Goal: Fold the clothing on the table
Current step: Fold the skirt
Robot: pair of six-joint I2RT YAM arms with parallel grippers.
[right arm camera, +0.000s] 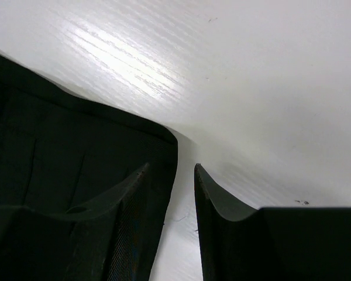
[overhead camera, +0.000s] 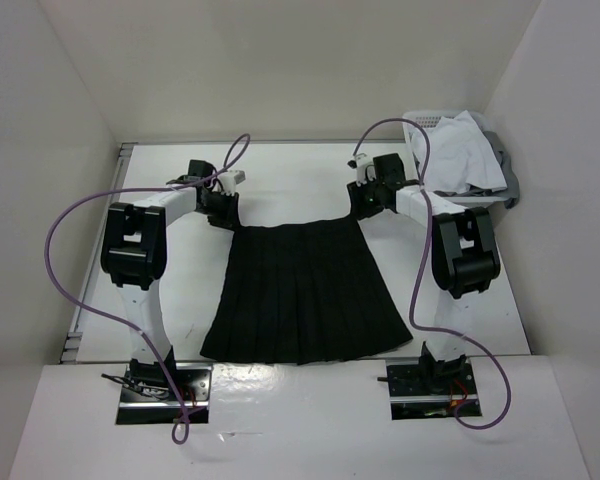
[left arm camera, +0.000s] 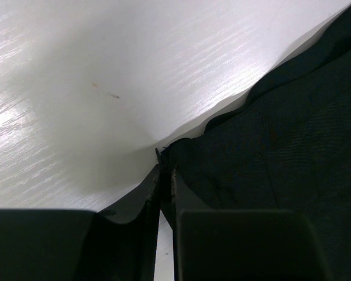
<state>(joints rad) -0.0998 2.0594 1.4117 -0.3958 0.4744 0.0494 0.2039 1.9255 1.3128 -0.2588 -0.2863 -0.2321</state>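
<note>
Top external view: the skirt [overhead camera: 300, 295] is seen spread flat at the middle of the table [overhead camera: 300, 180], with the narrow waist at the far side and the wide pleated hem toward the arm bases, so its long axis runs far to near. The left gripper [overhead camera: 223, 208] is set at the far-left waist corner and the right gripper [overhead camera: 365, 203] at the far-right one, each arm being nearest its own corner. A fold of the waist toward the hem is judged the likely step. A basket [overhead camera: 427, 121] holding a white garment [overhead camera: 465, 150] is seen at the far right, apart from the skirt

Left wrist view: the left gripper [left arm camera: 165, 170] is shown pressed together on the edge of the skirt [left arm camera: 281, 152], matte black cloth rippling beside bare table [left arm camera: 105, 70]

Right wrist view: the right gripper [right arm camera: 171, 172] is held apart, with one finger [right arm camera: 123, 222] over the rounded corner of the skirt [right arm camera: 64, 140] and the other over bare table [right arm camera: 251, 76]. Nothing is clamped in this gripper yet, and whether cloth is touched cannot be told
</note>
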